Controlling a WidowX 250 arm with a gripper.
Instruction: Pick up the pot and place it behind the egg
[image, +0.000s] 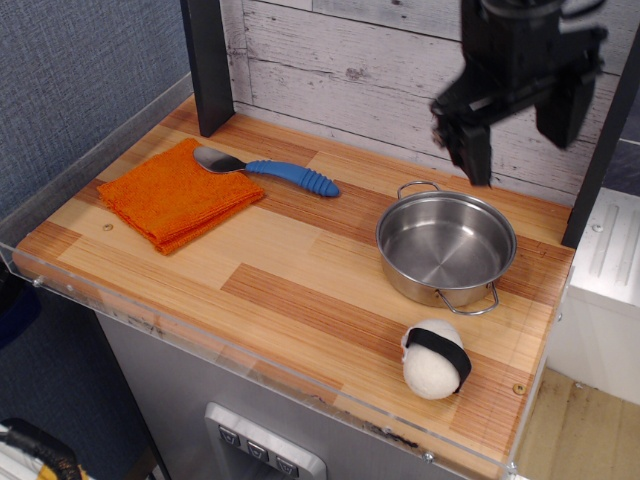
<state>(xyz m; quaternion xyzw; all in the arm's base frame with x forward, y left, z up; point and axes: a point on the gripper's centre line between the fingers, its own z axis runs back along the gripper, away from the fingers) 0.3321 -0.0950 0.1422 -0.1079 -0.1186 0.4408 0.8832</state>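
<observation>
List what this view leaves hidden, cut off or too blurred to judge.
- Gripper: motion-blurred, so whether its jaws are open or shut is unreadable.
- Arm above it: cut off by the top edge.
- Pot: its underside and far outer wall are hidden by its own body.
- Egg: its back is turned away from the camera.
- Spoon: the bowl's edge overlaps the orange cloth; contact unclear.
</observation>
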